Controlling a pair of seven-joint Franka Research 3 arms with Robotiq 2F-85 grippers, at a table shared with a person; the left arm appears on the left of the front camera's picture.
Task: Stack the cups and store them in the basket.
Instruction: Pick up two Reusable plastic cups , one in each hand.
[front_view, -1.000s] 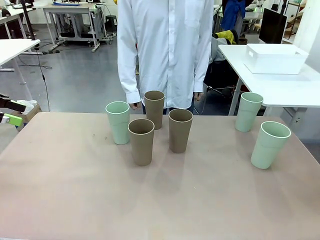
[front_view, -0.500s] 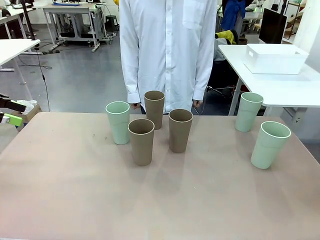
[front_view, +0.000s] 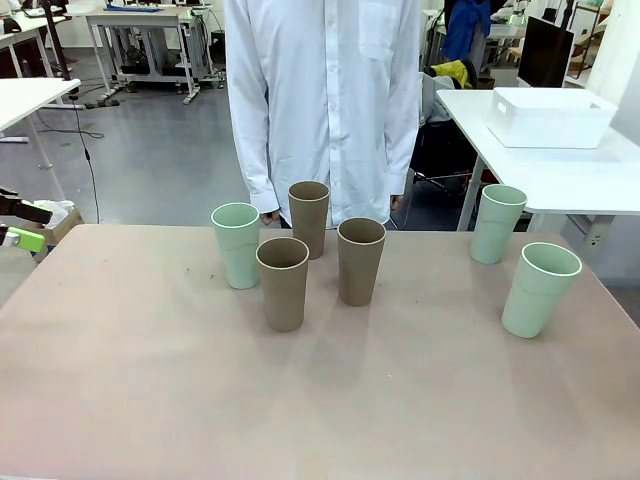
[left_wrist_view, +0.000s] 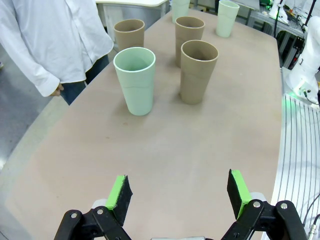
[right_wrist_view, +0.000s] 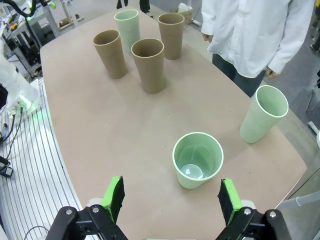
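Six cups stand upright and apart on the table. Three taupe ones (front_view: 283, 283) (front_view: 360, 260) (front_view: 309, 218) cluster at the middle, with a mint one (front_view: 237, 245) to their left. Two more mint cups (front_view: 497, 223) (front_view: 540, 289) stand at the right. The white basket (front_view: 552, 117) sits on a separate white table at the back right. My left gripper (left_wrist_view: 179, 195) is open over the table's left end, well short of the near mint cup (left_wrist_view: 135, 80). My right gripper (right_wrist_view: 171, 200) is open, well above and short of the nearest mint cup (right_wrist_view: 197, 160).
A person in a white shirt (front_view: 325, 100) stands at the far edge behind the cluster, with hands (front_view: 268, 213) hanging at the sides. The tan table (front_view: 320, 400) has broad bare room in front of the cups. The left gripper's green pad (front_view: 25, 238) shows at the left edge.
The person has shifted slightly to the left. The cups and both grippers have not moved.
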